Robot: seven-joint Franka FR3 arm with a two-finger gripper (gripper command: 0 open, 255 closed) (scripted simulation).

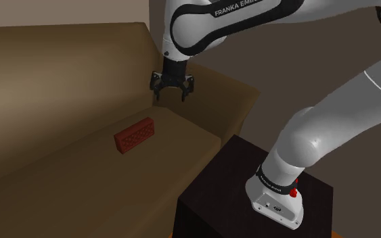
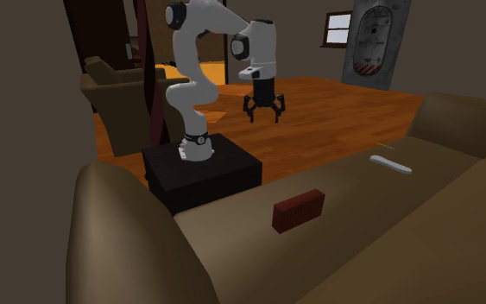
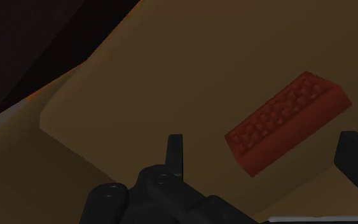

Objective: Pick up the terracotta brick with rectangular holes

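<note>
A red-brown brick [image 1: 135, 134] with rows of small holes in its side stands on its long edge on the brown sofa seat [image 1: 80, 182]. The same brick [image 2: 299, 210] sits mid-seat in the second exterior view, and in the wrist view the brick [image 3: 288, 121] lies ahead of the fingers, off toward the right one. My black gripper [image 1: 172, 91] hangs in the air above the seat, up and to the shoulder view's right of the brick, not touching it. Its fingers [image 3: 175, 154] stand apart, open, with nothing between them. The gripper [image 2: 264, 112] is well above the sofa.
The sofa's backrest [image 1: 60, 61] rises behind the brick and an armrest [image 1: 229, 94] runs beside the seat. The dark box stand [image 1: 250, 196] sits against the sofa front. A pale slim object [image 2: 391, 164] lies further along the seat. An armchair [image 2: 120, 95] stands beyond the stand.
</note>
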